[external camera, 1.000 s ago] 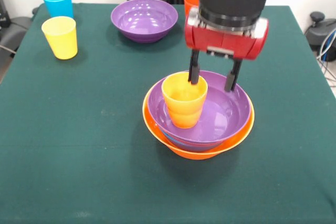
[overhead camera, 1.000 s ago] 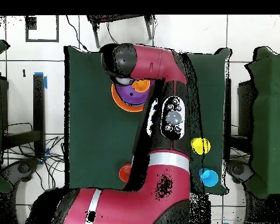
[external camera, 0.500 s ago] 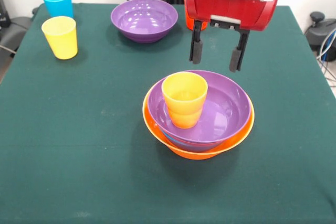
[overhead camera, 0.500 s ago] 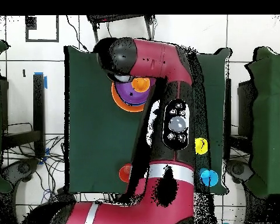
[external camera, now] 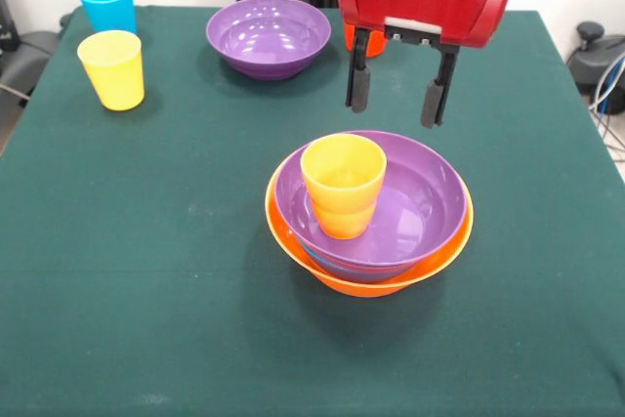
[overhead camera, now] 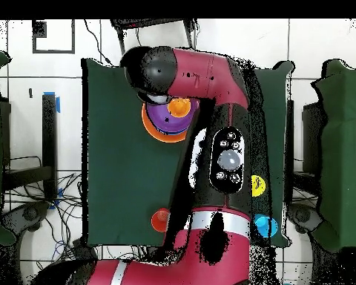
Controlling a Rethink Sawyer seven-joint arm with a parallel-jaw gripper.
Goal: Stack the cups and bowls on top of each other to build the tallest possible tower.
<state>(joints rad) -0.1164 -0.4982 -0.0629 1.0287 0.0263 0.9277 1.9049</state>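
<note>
The tower stands mid-table: a large orange bowl [external camera: 332, 275] holds a purple bowl [external camera: 420, 207], with a sliver of a blue bowl between them. An orange cup [external camera: 342, 186] stands upright in the purple bowl. My gripper [external camera: 394, 104] hangs open and empty above the tower's far rim, clear of the cup. A second purple bowl [external camera: 268, 36], a yellow cup [external camera: 112, 68] and a light blue cup [external camera: 106, 4] stand apart on the table. A red-orange cup [external camera: 349, 33] shows partly behind the gripper body. In the overhead view the tower [overhead camera: 153, 128] sits under the arm.
The green cloth table [external camera: 146, 271] has its edges near the cups at the left. In the overhead view the arm [overhead camera: 211, 111] covers the second purple bowl; the red-orange cup [overhead camera: 160, 219], yellow cup [overhead camera: 258, 185] and light blue cup [overhead camera: 265, 225] show.
The gripper has let go of the orange cup, which stays in the purple bowl, and has risen up and away from the tower with its jaws open.
</note>
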